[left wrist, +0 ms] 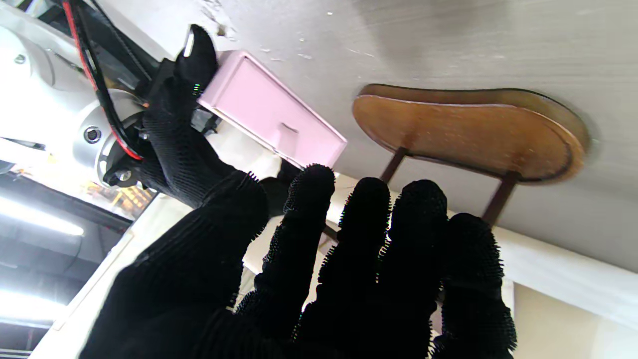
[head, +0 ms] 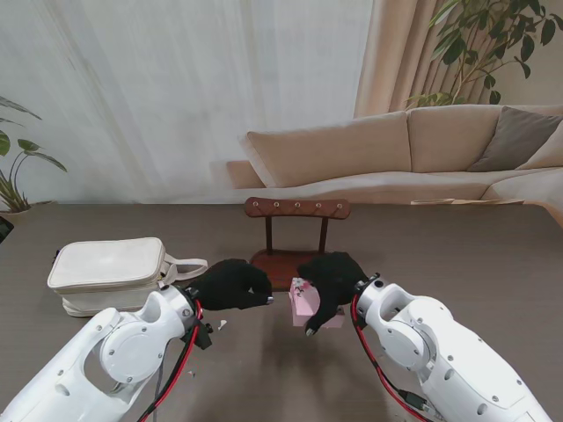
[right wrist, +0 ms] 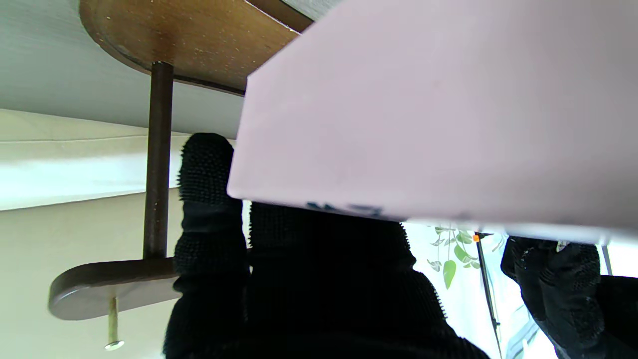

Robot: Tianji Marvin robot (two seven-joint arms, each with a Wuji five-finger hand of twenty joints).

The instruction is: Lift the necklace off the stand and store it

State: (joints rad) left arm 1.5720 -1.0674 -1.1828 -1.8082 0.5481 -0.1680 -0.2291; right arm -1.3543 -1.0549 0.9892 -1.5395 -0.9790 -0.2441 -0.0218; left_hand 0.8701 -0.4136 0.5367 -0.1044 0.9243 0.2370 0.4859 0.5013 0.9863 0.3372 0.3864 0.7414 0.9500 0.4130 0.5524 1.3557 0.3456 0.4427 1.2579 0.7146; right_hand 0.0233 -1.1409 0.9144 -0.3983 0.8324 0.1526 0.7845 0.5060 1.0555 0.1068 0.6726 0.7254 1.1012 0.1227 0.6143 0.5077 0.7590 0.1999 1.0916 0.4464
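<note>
stand view: right robot hand (head: 330, 280) gripping pink box (head: 305, 303), left robot hand (head: 230, 283) open, wooden stand (head: 296, 230) behind, cream bag (head: 110, 274) leftward

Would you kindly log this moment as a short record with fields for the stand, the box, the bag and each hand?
stand: wooden stand upright at table centre; no necklace visible on its pegs
box: pink box held up off the table, just nearer to me than the stand's base
bag: cream bag lying at the left, untouched
left hand: left hand near the box, fingers spread, holding nothing visible
right hand: right hand holding the box between thumb and fingers
</note>
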